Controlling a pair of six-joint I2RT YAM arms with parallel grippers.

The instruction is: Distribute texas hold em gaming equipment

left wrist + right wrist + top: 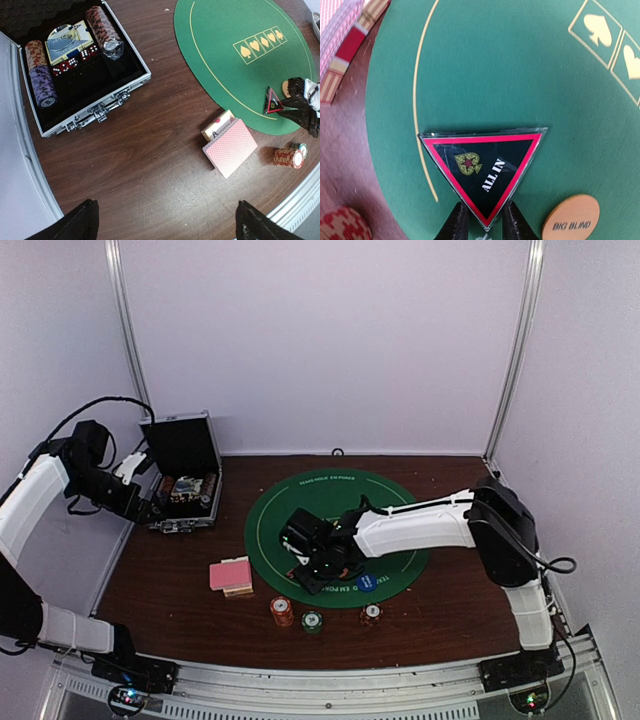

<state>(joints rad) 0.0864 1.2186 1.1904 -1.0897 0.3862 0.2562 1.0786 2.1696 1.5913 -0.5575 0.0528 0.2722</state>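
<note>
Poker gear laid out on a dark wooden desk point(180, 620) inside a white-walled booth.

Along the near edge stand three short chip stacks point(282, 611). Just left of them lies a squared deck of pink-backed cards point(230, 573). Beyond is a round green mat point(300, 500) printed with card suits. On its near rim, the right tool point(484, 221) is clenched on one corner of the red triangle point(482, 165) marked ALL IN. An orange disc point(570, 220) and a blue disc point(367, 583) lie close by on the mat. At the far left, an open silver-edged case point(100, 107) holds chip rolls, dice and a deck. The left tool point(167, 217) hovers near it, spread wide and empty. Plain walls point(330, 340) and metal posts close the back.
</note>
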